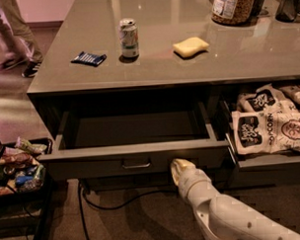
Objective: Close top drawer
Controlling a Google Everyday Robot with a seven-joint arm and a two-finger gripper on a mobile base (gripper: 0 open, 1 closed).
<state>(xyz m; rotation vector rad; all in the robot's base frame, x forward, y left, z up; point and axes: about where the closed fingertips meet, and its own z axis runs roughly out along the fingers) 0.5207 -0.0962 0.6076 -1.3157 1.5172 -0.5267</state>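
The top drawer is a wide dark grey drawer pulled out from under the counter, with a small metal bar handle in the middle of its front. Its inside looks bare and dark. My gripper comes up from the lower right on a white arm. Its yellowish tip rests against the drawer's front face, to the right of the handle.
A counter bears a soda can, a blue packet, a yellow sponge and a jar. To the right an open drawer holds white popcorn bags. A bin of snacks stands at left. A person's legs are at far left.
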